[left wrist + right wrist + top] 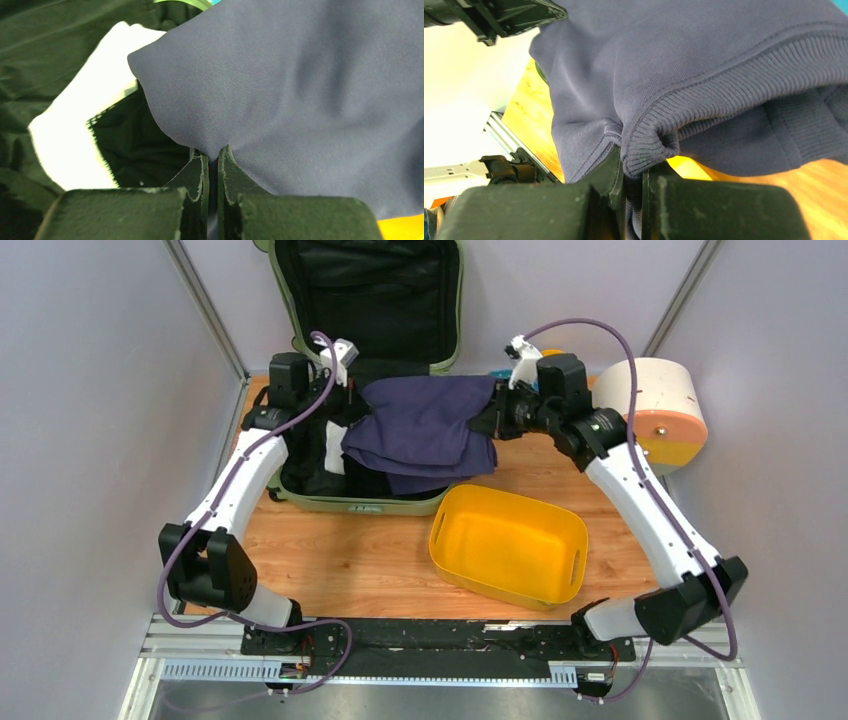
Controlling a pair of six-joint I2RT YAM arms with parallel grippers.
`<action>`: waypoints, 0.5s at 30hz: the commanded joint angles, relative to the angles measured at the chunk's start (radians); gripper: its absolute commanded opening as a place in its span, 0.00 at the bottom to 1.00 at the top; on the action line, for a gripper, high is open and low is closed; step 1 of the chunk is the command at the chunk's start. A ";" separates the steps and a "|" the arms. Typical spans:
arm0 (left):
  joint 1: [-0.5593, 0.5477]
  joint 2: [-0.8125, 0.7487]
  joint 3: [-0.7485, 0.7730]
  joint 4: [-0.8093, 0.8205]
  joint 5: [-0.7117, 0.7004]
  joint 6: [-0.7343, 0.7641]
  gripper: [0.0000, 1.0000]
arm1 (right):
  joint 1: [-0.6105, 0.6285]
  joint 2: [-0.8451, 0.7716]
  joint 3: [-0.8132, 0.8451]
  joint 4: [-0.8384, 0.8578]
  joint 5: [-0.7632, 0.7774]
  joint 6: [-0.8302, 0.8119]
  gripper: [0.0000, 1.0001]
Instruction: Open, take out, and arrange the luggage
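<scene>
The sage-green suitcase [350, 503] lies open at the back left, its lid [458, 310] up against the wall and showing black lining. A navy sweatshirt [425, 425] hangs stretched above it between both grippers. My left gripper [352, 392] is shut on its left edge; in the left wrist view [214, 156] the cloth [300, 90] is pinched between the jaws. My right gripper [497, 408] is shut on its ribbed hem [659, 142], as the right wrist view [634, 172] shows. White and black clothes [335, 455] lie in the suitcase below.
A yellow tray [575, 535] lies tilted on the wooden table at front centre-right. A round cream-and-orange drawer box [660, 410] stands at the back right. Grey walls with metal rails close in both sides.
</scene>
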 commanded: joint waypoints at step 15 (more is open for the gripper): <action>-0.350 -0.060 -0.035 0.013 -0.063 -0.046 0.00 | -0.121 -0.577 -0.257 -0.357 0.119 0.041 0.00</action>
